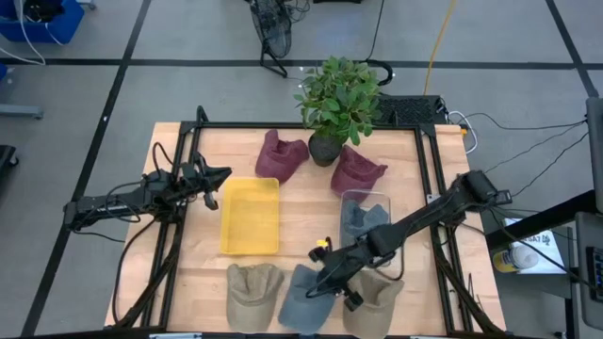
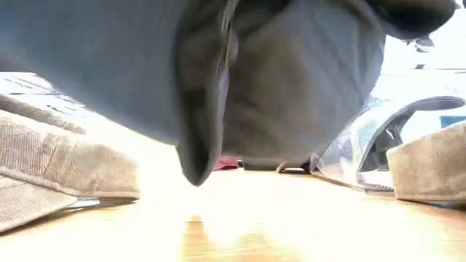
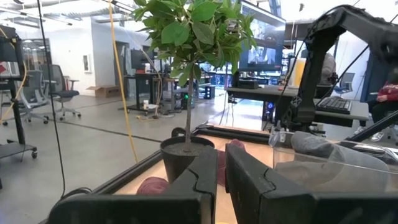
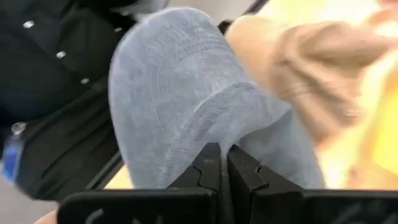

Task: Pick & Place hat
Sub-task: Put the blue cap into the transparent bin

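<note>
1. Dark and idle, the left arm hangs over the desk's (image 1: 396,188) left edge, its left pincer (image 1: 211,183) nearly clenched on nothing — parked there, I judge, to leave the middle free for the other arm.
2. Just inboard of it lies the yellow tray (image 1: 251,215), flat and bare; it looks like one place a hat could go, though nothing marks it as the goal.
3. At the back, two maroon hats (image 1: 281,154) flank the potted plant (image 1: 335,102), well apart from the work at the front.
4. Along the front edge sit three hats: a tan hat (image 1: 252,292) on the left, the grey hat (image 1: 303,298) in the middle and a second tan hat (image 1: 379,299) on the right.
5. The right pincer (image 1: 327,279) is raised, at the grey hat's far end, clenched on a fold of its fabric — the right wrist view shows the cloth bunched between the closed tips, a sensible hold for something soft.
6. In the low view the grey hat fills the upper frame with light beneath it, so part of it seems to be off the wood.
7. Right of centre, a clear bin (image 1: 366,218) holds another grey hat — probably where this one belongs.
</note>
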Robot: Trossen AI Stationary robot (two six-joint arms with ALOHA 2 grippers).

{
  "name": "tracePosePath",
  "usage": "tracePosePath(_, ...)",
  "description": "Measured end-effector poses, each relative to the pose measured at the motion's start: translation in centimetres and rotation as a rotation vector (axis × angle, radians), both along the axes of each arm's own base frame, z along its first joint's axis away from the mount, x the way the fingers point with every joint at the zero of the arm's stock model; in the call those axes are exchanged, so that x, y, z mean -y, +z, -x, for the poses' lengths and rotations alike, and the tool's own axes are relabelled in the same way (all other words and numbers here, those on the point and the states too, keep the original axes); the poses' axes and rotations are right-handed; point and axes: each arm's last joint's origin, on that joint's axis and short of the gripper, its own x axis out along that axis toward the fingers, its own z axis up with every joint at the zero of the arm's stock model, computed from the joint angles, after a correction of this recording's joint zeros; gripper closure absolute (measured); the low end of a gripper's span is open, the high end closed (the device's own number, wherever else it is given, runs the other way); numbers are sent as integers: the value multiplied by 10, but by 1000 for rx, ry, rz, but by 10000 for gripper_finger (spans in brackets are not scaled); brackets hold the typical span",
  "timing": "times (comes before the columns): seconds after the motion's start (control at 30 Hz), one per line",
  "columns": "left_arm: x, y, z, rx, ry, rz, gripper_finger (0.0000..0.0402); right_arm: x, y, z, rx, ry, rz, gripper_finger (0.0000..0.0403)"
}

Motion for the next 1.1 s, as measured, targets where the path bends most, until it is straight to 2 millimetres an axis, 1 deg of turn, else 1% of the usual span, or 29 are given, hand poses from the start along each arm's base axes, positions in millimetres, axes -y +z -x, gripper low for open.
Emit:
tracePosePath(0.17,0,0,0,0,-1,-1,364,23,52,27,14,-78,57,401)
tracePosePath(0.3,0,0,0,-1,0,-3,364,44,94,55,4,-129,128,402)
tracePosePath(0.37,0,0,0,-1,0,-3,364,56,108,71,-33,-133,154,402)
tracePosePath(0.47,0,0,0,-1,0,-3,364,73,117,94,-101,-142,193,402)
tracePosePath(0.53,0,0,0,-1,2,-3,364,82,118,106,-153,-134,242,402)
tracePosePath(0.6,0,0,0,0,3,-3,364,89,117,114,-198,-143,294,402)
tracePosePath(0.7,0,0,0,0,6,-2,364,97,113,116,-238,-157,369,402)
tracePosePath(0.77,0,0,0,0,7,-3,364,100,106,115,-253,-140,409,402)
tracePosePath(0.9,0,0,0,0,7,-3,364,102,81,112,-320,-88,473,402)
tracePosePath(1.1,0,0,0,0,7,-2,364,113,40,113,-450,-113,503,403)
